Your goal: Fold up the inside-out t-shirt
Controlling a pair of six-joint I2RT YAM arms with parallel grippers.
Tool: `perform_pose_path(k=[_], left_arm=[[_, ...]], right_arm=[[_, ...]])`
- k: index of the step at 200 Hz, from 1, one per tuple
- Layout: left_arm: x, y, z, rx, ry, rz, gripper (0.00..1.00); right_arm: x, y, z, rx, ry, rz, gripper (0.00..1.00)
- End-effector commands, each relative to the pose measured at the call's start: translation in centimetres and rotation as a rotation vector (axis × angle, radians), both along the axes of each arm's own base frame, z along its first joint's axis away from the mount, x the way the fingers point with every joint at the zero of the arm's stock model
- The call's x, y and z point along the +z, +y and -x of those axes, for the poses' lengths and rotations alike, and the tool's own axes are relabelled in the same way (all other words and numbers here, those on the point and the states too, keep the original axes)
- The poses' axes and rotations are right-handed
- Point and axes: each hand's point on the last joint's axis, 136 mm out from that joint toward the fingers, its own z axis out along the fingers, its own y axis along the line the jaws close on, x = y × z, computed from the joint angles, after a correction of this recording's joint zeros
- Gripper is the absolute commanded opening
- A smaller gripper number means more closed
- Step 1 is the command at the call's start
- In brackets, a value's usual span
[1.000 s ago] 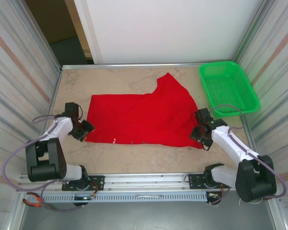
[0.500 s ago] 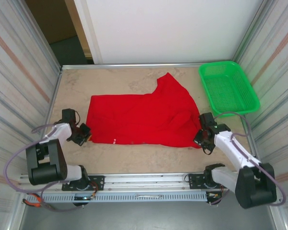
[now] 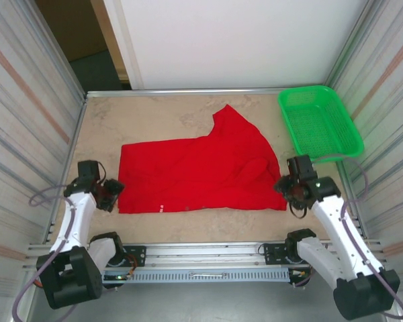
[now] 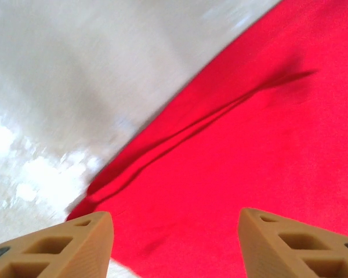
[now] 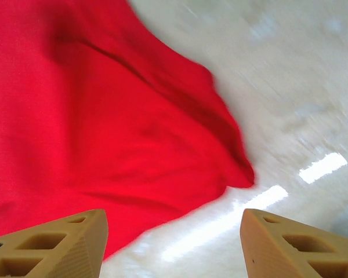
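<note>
T-shirt (image 3: 201, 171) on table (image 3: 154, 114) btwn L claw (image 3: 113, 195), R claw (image 3: 285, 188); basket (image 3: 319, 124) far-R.

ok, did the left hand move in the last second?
Yes. The left hand has pulled back toward the near rail and slightly to the left, and now sits beside the t-shirt's left edge.

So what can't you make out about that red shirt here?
Top view: the underside of the t-shirt lies hidden against the table; the white marks at its hem are too small to read.
Both wrist views: frame edges cut the t-shirt off; the table is blurred.
</note>
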Motion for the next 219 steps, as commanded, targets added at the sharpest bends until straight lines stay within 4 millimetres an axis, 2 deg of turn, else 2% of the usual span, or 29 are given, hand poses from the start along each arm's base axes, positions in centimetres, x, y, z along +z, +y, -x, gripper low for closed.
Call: perform_pose_path(k=[1, 20, 34, 47, 59, 62, 68, 73, 83, 85, 90, 101, 133, 150, 183, 219], left_arm=[[3.5, 1.9, -4.3, -0.084, -0.091, -0.116, 0.63], [4.2, 2.2, -8.6, -0.178, -0.087, -0.121, 0.66], [3.7, 2.4, -11.3, -0.235, -0.040, -0.110, 0.67], [2.7, 2.4, -13.4, -0.292, 0.001, -0.096, 0.67], [1.8, 2.2, -15.1, -0.335, 0.027, -0.080, 0.67], [1.6, 2.2, -15.3, -0.339, 0.039, -0.078, 0.67], [1.1, 2.2, -15.8, -0.347, 0.057, -0.074, 0.67], [0.8, 2.2, -16.1, -0.354, 0.063, -0.073, 0.67], [0.4, 2.3, -16.7, -0.361, 0.074, -0.078, 0.68], [0.3, 2.2, -16.8, -0.362, 0.074, -0.077, 0.68], [0.1, 2.2, -16.9, -0.363, 0.078, -0.075, 0.68], [-0.1, 2.1, -17.2, -0.365, 0.077, -0.074, 0.68], [-0.5, 2.0, -17.5, -0.378, 0.086, -0.068, 0.68], [-0.4, 2.0, -17.6, -0.380, 0.085, -0.066, 0.68], [-0.2, 1.7, -17.9, -0.382, 0.073, -0.048, 0.68], [0.0, 1.4, -18.2, -0.381, 0.065, -0.027, 0.68]], right_arm=[[4.5, 2.6, -7.0, 0.156, -0.109, 0.023, 0.61], [6.7, 6.0, -13.5, 0.299, -0.147, 0.024, 0.62], [6.8, 8.1, -18.3, 0.370, -0.140, 0.035, 0.62], [6.0, 9.9, -22.6, 0.416, -0.119, 0.032, 0.61], [4.2, 11.1, -26.1, 0.454, -0.090, 0.037, 0.61], [4.7, 11.5, -27.3, 0.460, -0.111, 0.037, 0.61], [4.0, 12.0, -29.0, 0.474, -0.104, 0.038, 0.61], [3.9, 12.4, -30.2, 0.493, -0.110, 0.029, 0.61], [2.0, 13.7, -32.5, 0.557, -0.097, -0.005, 0.61], [2.6, 14.0, -33.0, 0.569, -0.116, -0.011, 0.61], [1.6, 14.6, -34.1, 0.601, -0.115, -0.028, 0.61], [0.7, 15.1, -36.2, 0.640, -0.135, -0.020, 0.61], [-2.7, 14.3, -40.4, 0.605, -0.208, -0.021, 0.61], [-4.5, 13.7, -41.7, 0.567, -0.235, -0.024, 0.61], [-6.2, 13.9, -43.8, 0.543, -0.278, -0.019, 0.61], [-8.1, 14.2, -45.0, 0.516, -0.300, -0.040, 0.64]])
